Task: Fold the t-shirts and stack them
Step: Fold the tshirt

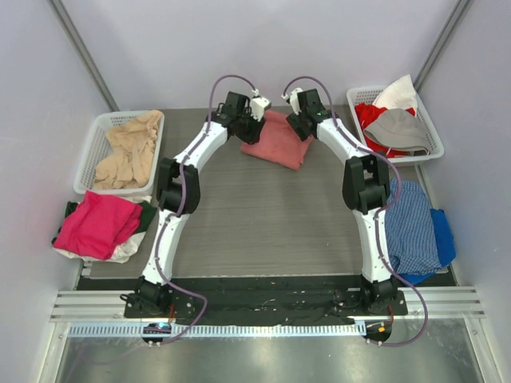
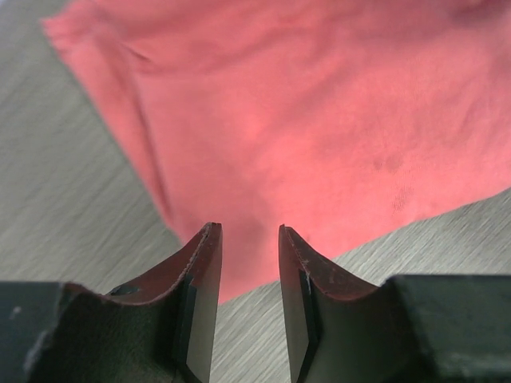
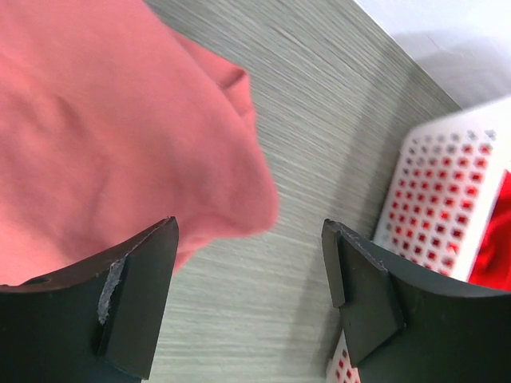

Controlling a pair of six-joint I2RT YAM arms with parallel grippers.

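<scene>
A salmon-red t-shirt [image 1: 275, 142] lies folded at the far middle of the table, between my two grippers. My left gripper [image 1: 251, 129] hangs at its left edge. In the left wrist view the left gripper [image 2: 247, 231] is open by a narrow gap with nothing in it, and the shirt [image 2: 319, 120] spreads just beyond the tips. My right gripper [image 1: 302, 126] is at the shirt's right edge. In the right wrist view it [image 3: 249, 227] stands wide open and empty over bare table, with the shirt's rounded corner [image 3: 120, 136] beside its left finger.
A white basket [image 1: 94, 144] at the back left holds beige shirts [image 1: 132, 152]. A magenta-pink shirt [image 1: 97, 223] tops a pile at the left edge. The back-right basket [image 1: 358, 100] holds red and grey clothes; its wall [image 3: 435, 199] is near the right gripper. Blue checked cloth [image 1: 411, 223] lies beside the right arm.
</scene>
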